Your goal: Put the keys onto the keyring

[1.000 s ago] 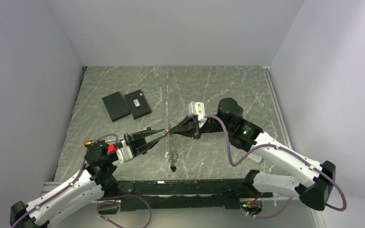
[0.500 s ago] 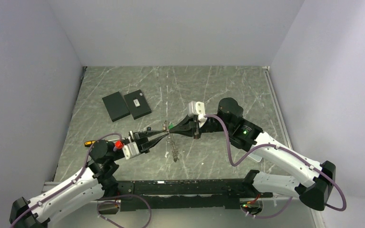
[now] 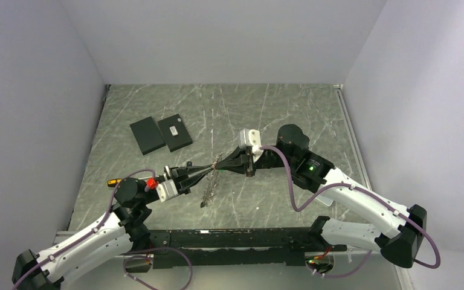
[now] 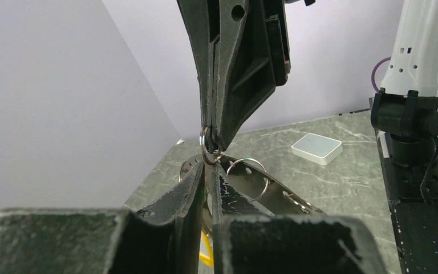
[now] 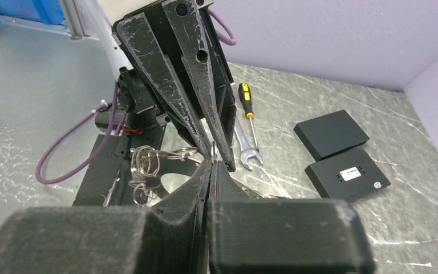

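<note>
My left gripper (image 3: 212, 168) and right gripper (image 3: 220, 162) meet tip to tip above the table's middle. Both are shut on a small thin ring of the keyring (image 4: 207, 147), pinched where the fingertips meet; it also shows in the right wrist view (image 5: 213, 149). A second ring (image 4: 251, 177) hangs just behind. The grey chain (image 3: 209, 188) hangs from the tips and slants down to the left; it is a bunch of linked rings in the right wrist view (image 5: 142, 165). A yellow bit (image 4: 205, 251) shows in the gap between the left fingers. I cannot make out the keys. The green tag is mostly hidden.
Two flat black plates (image 3: 160, 133) lie at the back left, also in the right wrist view (image 5: 339, 154). A yellow-handled screwdriver (image 5: 245, 100) and a wrench (image 5: 245, 148) lie by the left arm. A small white box (image 4: 316, 148) sits on the table.
The left gripper has shifted slightly down while staying tip to tip with the right. The hanging chain has swung from straight down to slanting lower left. The green tag still shows a bit.
</note>
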`<control>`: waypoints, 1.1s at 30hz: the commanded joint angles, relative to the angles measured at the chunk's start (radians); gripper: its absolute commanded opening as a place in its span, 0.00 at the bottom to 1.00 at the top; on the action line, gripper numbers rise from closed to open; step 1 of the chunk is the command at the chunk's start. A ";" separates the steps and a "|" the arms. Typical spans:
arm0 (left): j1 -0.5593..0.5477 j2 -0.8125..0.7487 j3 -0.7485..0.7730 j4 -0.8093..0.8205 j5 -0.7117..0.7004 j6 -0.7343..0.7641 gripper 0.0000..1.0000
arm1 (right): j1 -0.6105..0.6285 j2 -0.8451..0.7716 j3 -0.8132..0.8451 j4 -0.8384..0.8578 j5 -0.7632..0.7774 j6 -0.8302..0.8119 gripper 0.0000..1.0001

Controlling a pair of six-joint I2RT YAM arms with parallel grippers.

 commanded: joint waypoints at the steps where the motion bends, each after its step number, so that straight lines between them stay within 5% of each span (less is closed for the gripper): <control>1: -0.002 0.004 0.006 0.057 -0.007 -0.011 0.14 | 0.004 -0.021 0.039 0.075 -0.010 -0.014 0.00; 22: 0.000 -0.010 0.003 0.083 0.037 -0.051 0.25 | 0.004 -0.018 0.029 0.071 0.037 -0.038 0.00; 33: -0.002 0.032 0.009 0.101 0.034 -0.062 0.15 | 0.004 -0.029 0.025 0.079 0.019 -0.032 0.00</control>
